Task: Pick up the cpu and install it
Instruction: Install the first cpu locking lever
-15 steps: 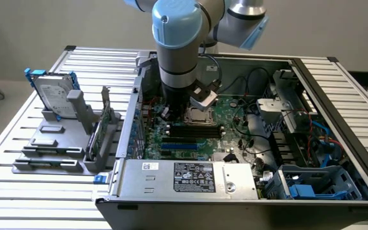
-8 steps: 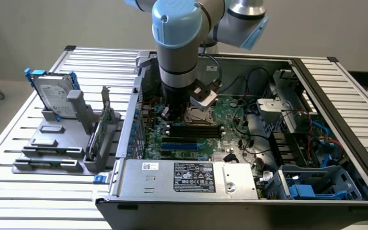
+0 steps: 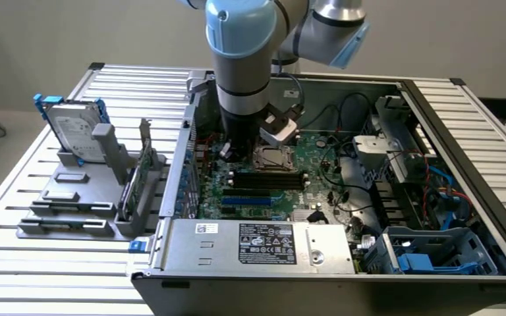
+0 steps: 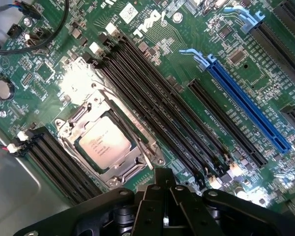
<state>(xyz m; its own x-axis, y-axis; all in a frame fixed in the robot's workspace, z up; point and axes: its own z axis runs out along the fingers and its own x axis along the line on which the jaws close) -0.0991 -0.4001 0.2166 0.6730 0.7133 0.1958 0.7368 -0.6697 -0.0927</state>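
Sitting in the motherboard socket (image 4: 109, 147), lower-left of wrist frame, the cpu (image 4: 104, 144) looks light, thin, stiff & fragile underneath; best taken by opposite edges, not the slick metal lid. Gripper (image 4: 165, 206) fingers together, holding nothing, just above the socket

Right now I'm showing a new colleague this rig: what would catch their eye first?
Probably the open grey computer case, with the pale blue robot arm reaching down into it. Beneath the black hand, whose fingers are shut, the small square silver-topped cpu sits inside the metal-framed socket on the green motherboard. A long blue slot also stands out.
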